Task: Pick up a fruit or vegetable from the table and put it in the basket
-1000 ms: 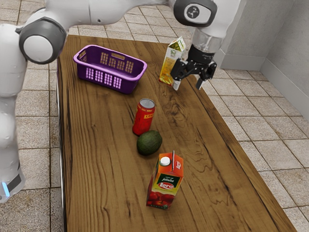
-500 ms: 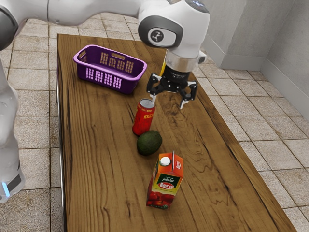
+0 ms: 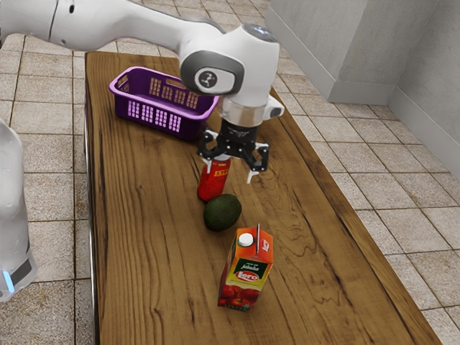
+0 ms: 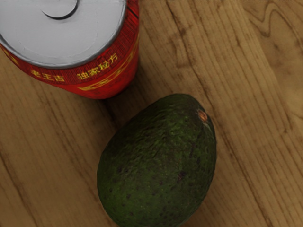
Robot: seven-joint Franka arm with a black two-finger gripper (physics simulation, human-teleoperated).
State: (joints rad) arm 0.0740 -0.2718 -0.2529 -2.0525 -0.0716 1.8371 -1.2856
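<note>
My gripper hangs above the table beside the top of the red can, its two fingers apart with nothing held between them. The dark green avocado lies on the table just in front of the can, lower than the fingers. In the wrist view the avocado lies on bare wood, its stem spot showing, with a narrow strip of wood between it and the can. The purple basket stands at the far end of the table, toward the exterior view's left.
A red can stands upright close to the avocado, and its silver lid is near in the wrist view. A red juice carton stands on the avocado's other side. The wooden table has its long edge at the exterior view's right.
My gripper has travelled from the table's far right side toward the exterior view's left and nearer the avocado, and my arm now hides the yellow carton in the exterior view. The avocado, can, basket and red carton have stayed put.
</note>
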